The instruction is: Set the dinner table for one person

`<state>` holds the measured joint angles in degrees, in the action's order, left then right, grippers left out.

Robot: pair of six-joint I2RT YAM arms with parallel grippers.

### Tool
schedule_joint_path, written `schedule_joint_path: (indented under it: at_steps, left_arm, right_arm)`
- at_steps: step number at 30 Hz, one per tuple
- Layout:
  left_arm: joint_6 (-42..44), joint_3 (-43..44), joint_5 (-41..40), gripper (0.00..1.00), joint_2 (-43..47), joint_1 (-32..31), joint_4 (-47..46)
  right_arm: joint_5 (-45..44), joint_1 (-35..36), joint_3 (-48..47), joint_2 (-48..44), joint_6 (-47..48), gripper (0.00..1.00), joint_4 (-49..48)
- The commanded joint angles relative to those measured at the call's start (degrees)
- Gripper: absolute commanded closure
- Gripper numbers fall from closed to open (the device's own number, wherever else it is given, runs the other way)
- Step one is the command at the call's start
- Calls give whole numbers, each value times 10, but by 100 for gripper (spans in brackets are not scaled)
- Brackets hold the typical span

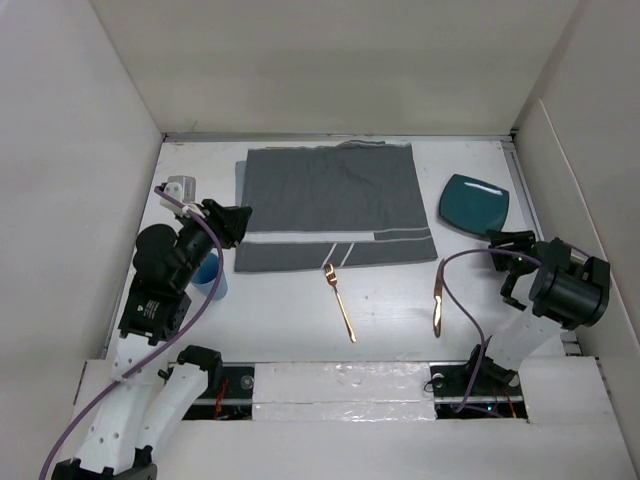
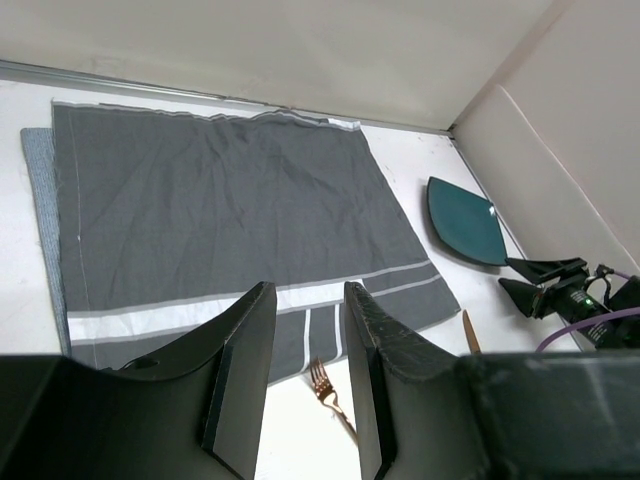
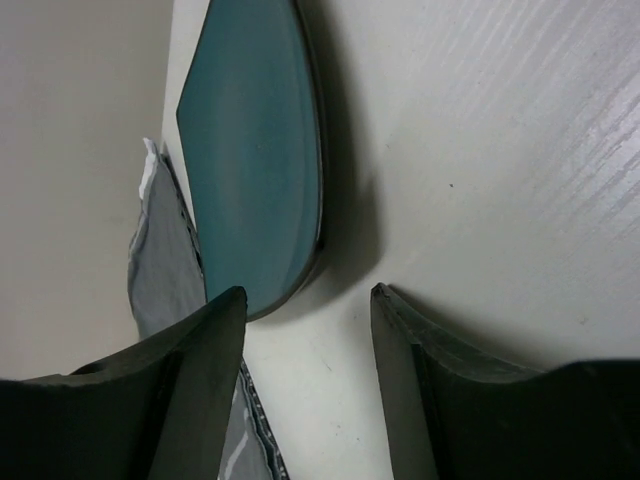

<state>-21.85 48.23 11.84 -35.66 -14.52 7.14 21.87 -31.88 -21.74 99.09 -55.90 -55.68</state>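
Near the far left corner of the dinner table (image 1: 390,310), the wide matte white top that carried everything, you had the small white camera mounted on your left arm. Just nearer than it, your left arm reached over a blue cup (image 1: 210,274) standing close to the left edge. The arm hid most of the cup, so I could not tell what it held. Your left claw (image 1: 243,222) hung by the left side of the grey placemat (image 1: 330,195), its two fingers (image 2: 240,370) spread apart with only cloth, table and fork showing between them. The placemat lay flat against the middle of the far edge, with white stripes along its near side and a paler blue-grey layer peeking out along its left side. Just short of its near edge lay a copper-coloured fork (image 1: 341,305), tines toward the cloth and handle pointing at the near edge. Right of it, well apart, lay a matching knife (image 1: 437,300), roughly parallel. Toward the far right corner sat a teal plate (image 1: 474,204), just beside the placemat's right side, its glazed face showing from rim to rim. Your right claw (image 1: 508,252) hovered just nearer than the plate, its fingers (image 3: 200,380) spread and gripping nothing, with the plate's rim in front of them.
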Motion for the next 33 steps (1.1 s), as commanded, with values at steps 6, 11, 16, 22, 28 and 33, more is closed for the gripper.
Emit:
schedule_joint_path:
  at_steps: [6, 11, 16, 22, 28, 33]
  left_arm:
    - [11, 7, 2, 69, -5, -2, -17]
    - [14, 8, -1, 69, -6, -2, -14]
    - [17, 13, -7, 70, -9, -2, -10]
    - [18, 15, -2, 70, -12, -2, -8]
    - [22, 18, -15, 70, -5, -2, -5]
    - [29, 26, -32, 70, 2, -2, 2]
  right_arm:
    - [-51, 15, -50, 8, -46, 51, 3]
    - [-46, 15, -80, 31, -59, 53, 13]
    - [-53, 15, -93, 28, -53, 54, 38]
    - [-66, 25, -136, 14, -32, 58, 138]
    - [-103, 44, -187, 8, -33, 71, 259]
    - [-109, 44, -249, 24, -34, 92, 335]
